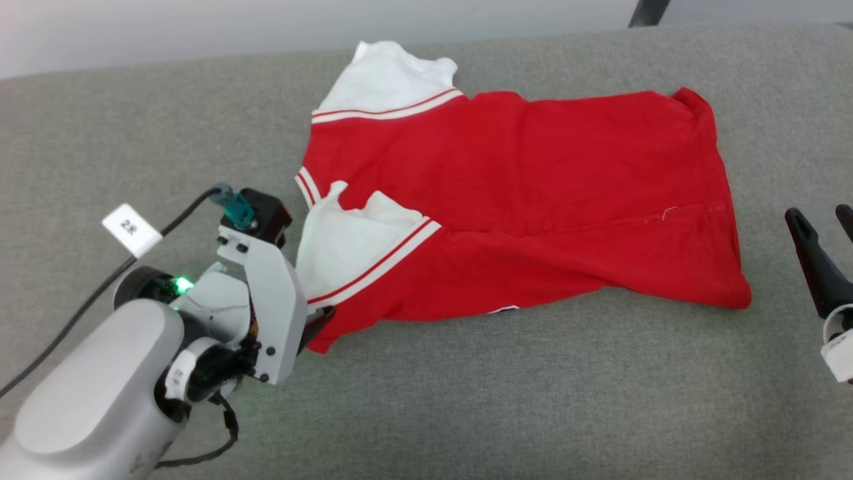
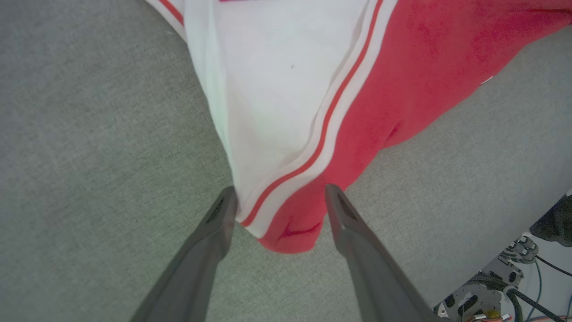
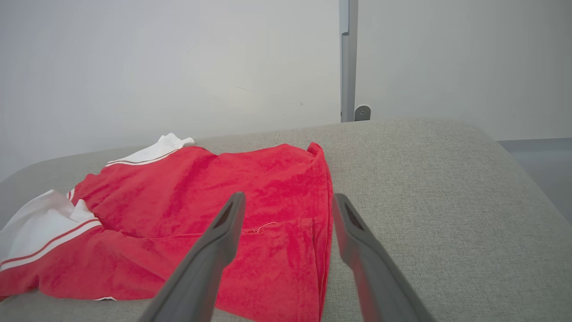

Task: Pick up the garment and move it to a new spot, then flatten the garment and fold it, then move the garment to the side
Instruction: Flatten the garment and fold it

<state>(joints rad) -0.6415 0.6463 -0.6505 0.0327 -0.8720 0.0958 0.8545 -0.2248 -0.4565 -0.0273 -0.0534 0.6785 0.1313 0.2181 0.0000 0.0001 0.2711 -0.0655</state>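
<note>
The garment (image 1: 520,193), red with white sleeves and striped trim, lies spread but rumpled on the grey cushioned surface (image 1: 466,400). One white sleeve (image 1: 340,247) is folded over its near left part. My left gripper (image 1: 316,327) is down at the garment's near left corner. In the left wrist view the left gripper (image 2: 278,190) stands open, with that corner of the garment (image 2: 290,223), red cloth and striped trim, lying between the two fingers. My right gripper (image 1: 818,213) is open, off the garment's right edge and holding nothing. The right wrist view shows the right gripper (image 3: 289,197) pointing towards the garment's hem (image 3: 286,250).
A black cable with a white tag (image 1: 131,229) runs to my left wrist. A pale wall and a grey pole (image 3: 348,58) stand behind the surface. The surface's rounded right edge (image 3: 527,179) drops to the floor. Wiring on my base (image 2: 491,290) shows past the near edge.
</note>
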